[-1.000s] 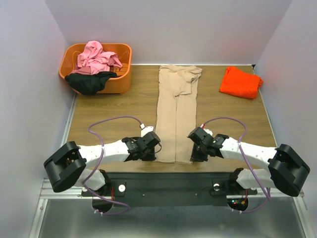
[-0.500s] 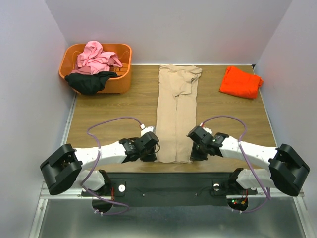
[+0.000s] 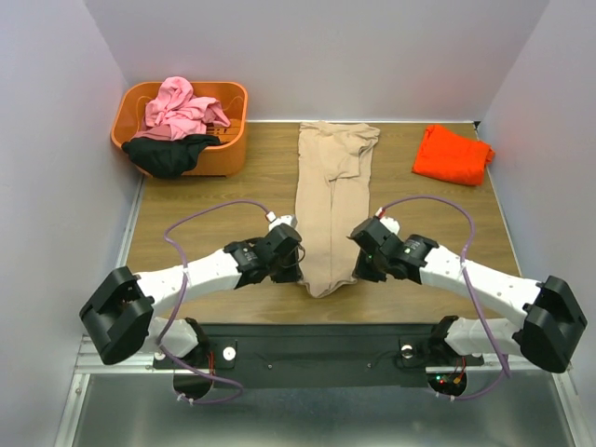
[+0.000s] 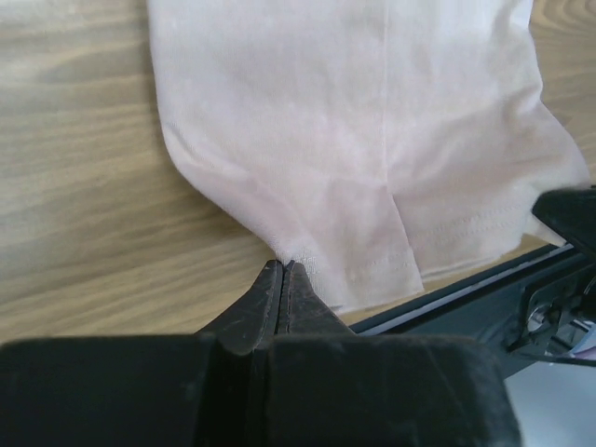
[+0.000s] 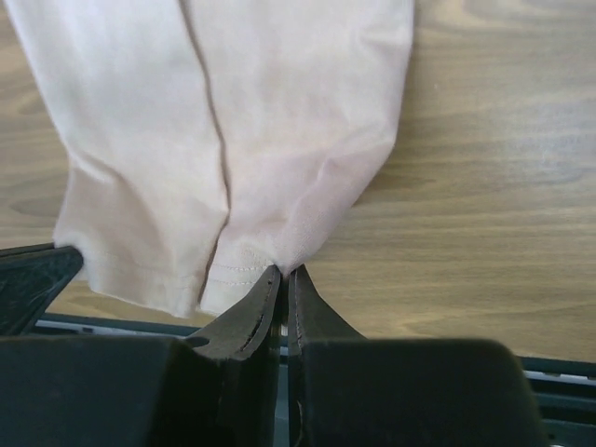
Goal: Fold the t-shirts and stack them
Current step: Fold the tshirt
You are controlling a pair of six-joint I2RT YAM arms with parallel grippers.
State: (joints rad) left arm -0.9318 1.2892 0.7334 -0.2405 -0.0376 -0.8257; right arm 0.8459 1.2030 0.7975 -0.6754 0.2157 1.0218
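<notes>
A tan t-shirt (image 3: 333,196) lies folded into a long strip down the middle of the table, its near hem lifted and drawn in to a sagging point. My left gripper (image 3: 296,272) is shut on the hem's left corner (image 4: 296,263), its jaws pressed together on the cloth. On the other side my right gripper (image 3: 358,270) is shut on the right corner (image 5: 291,261). An orange-red t-shirt (image 3: 453,154) lies folded at the back right. Pink (image 3: 177,107) and black (image 3: 169,154) t-shirts are heaped in the basket.
The orange plastic basket (image 3: 230,147) stands at the back left corner. The table's near edge and black metal rail (image 4: 484,289) run just in front of the lifted hem. Bare wood (image 3: 205,205) lies on both sides of the tan shirt.
The left gripper closed on the hem corner. Both grippers have moved away from the near edge and lifted, pulling the tan shirt's near end up and inward.
</notes>
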